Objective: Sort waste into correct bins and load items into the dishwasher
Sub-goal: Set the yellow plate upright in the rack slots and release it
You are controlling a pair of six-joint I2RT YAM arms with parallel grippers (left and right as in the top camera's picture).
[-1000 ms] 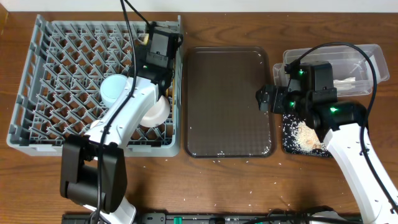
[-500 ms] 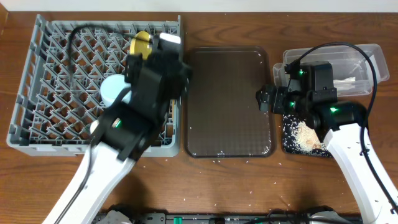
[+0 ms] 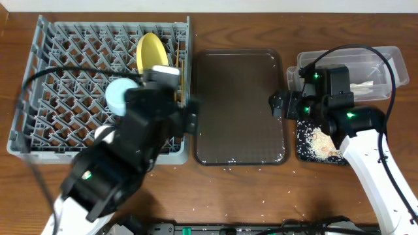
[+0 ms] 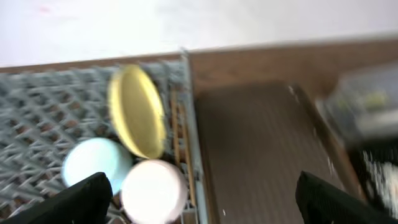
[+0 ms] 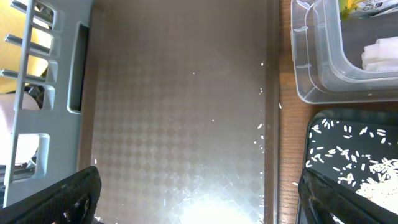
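Note:
The grey dish rack [image 3: 39,78] holds an upright yellow plate [image 3: 151,51], a light blue bowl [image 3: 119,93] and two chopsticks [image 3: 178,65] along its right side. The left wrist view shows the plate [image 4: 137,112], the blue bowl [image 4: 93,165] and a white bowl [image 4: 154,190] side by side. My left gripper [image 4: 199,196] is open and empty, high above the rack's right edge. My right gripper [image 5: 199,199] is open and empty over the brown tray. The clear tub [image 5: 311,81] holds the tissue [image 5: 380,53] and the wrapper [image 5: 367,5]. The black tray [image 5: 323,124] holds rice [image 5: 373,177]. The small cup is not in view.
The dark brown serving tray [image 3: 240,108] lies between the rack and the bins, with a few rice grains [image 3: 228,163] on it. Loose grains dot the table near its front edge. My left arm [image 3: 124,163] covers the rack's front right corner.
My left arm has pulled back from the rack toward the table's front and risen toward the camera, uncovering the yellow plate standing in the rack. The right arm has not moved.

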